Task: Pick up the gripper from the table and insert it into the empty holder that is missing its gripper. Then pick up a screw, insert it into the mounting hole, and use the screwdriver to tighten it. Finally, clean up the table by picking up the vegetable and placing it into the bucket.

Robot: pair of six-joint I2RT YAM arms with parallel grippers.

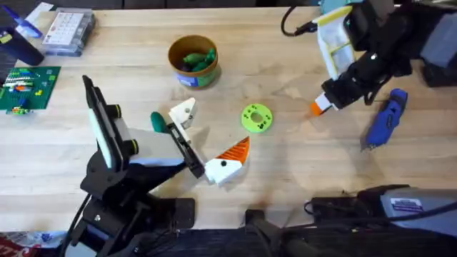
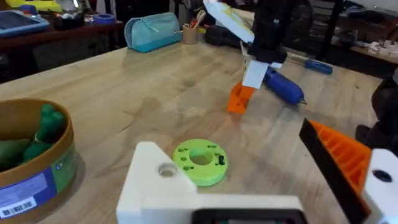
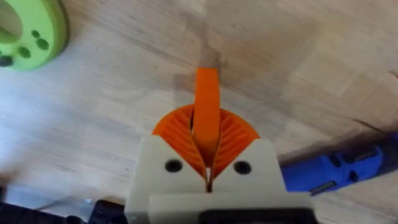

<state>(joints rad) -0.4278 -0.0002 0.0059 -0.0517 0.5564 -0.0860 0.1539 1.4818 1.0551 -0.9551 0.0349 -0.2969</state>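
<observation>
Looking down from overhead, the left gripper (image 1: 214,128) rests low on the table with its fingers spread wide, grasping nothing. One finger (image 1: 227,164), a white block with an orange ribbed wedge, sits at the outer end of that arm's black rail. The right gripper (image 1: 316,108) hovers clenched near the screwdriver (image 1: 385,120), holding the orange gripper piece, probably for the empty holder. The bucket (image 1: 193,61) stands farther back.

From the left wrist, the orange wedge (image 2: 342,152) faces a plain white finger (image 2: 155,177).

From the right wrist, orange pads (image 3: 177,134) press together on an orange piece.
</observation>
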